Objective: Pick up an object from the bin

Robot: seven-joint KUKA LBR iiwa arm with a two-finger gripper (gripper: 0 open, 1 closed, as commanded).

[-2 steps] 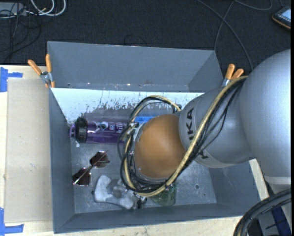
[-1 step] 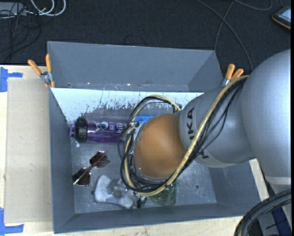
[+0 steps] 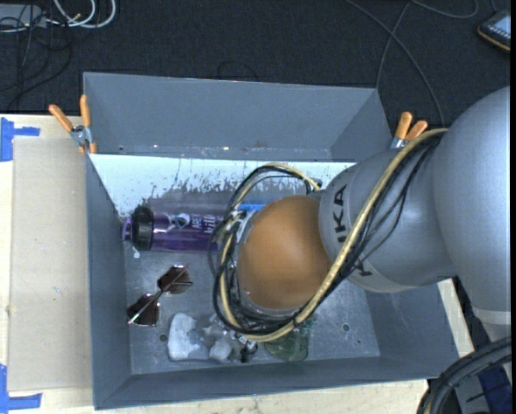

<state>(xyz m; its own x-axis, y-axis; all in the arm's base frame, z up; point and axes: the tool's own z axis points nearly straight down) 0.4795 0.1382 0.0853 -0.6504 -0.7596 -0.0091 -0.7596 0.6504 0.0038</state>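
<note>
Sunglasses, purple bottle — beside arm.

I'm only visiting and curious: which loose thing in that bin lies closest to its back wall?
The purple bottle, on its side, dark cap pointing left. The sunglasses and the pale crumpled lump lie nearer the front.
</note>
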